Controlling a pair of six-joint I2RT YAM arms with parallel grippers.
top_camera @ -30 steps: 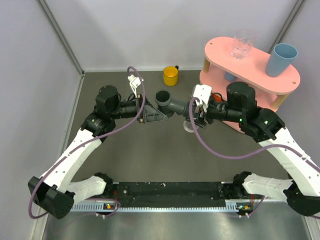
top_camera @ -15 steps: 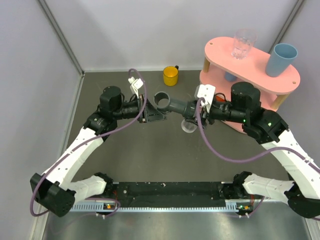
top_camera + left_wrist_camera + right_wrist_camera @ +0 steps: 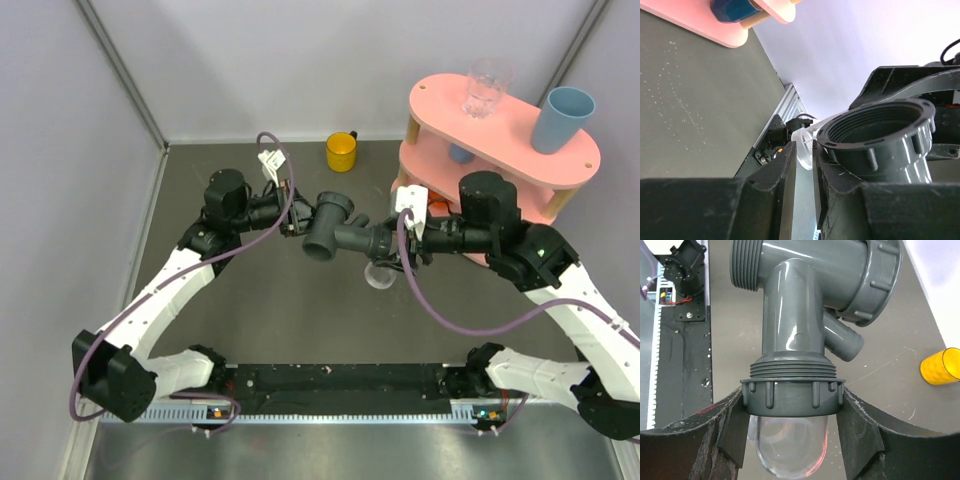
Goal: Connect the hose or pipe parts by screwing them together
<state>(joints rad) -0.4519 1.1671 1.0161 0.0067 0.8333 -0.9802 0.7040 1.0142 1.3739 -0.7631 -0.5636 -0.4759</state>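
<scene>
The dark grey T-shaped pipe fitting (image 3: 335, 228) hangs above the table between both arms. In the right wrist view a clear domed piece (image 3: 790, 445) with a grey collar (image 3: 792, 397) sits on the stem of the fitting (image 3: 790, 315). My right gripper (image 3: 792, 400) is shut on that collar. My left gripper (image 3: 300, 222) is shut, with only a thin slit between its fingers and nothing in it. The fitting's threaded open end (image 3: 880, 135) lies just beside the left gripper (image 3: 805, 155). A clear round piece (image 3: 378, 275) shows below the right gripper (image 3: 375, 242); I cannot tell whether it is separate.
A pink two-tier shelf (image 3: 505, 140) stands at the back right, carrying a clear glass (image 3: 489, 87) and a blue cup (image 3: 562, 118). A yellow cup (image 3: 342, 152) stands near the back wall. A black rail (image 3: 340, 380) runs along the front edge between the arm bases.
The left gripper has closed from about half open. The right arm has carried the fitting toward the front, turning it. The left gripper has edged toward the fitting's end.
</scene>
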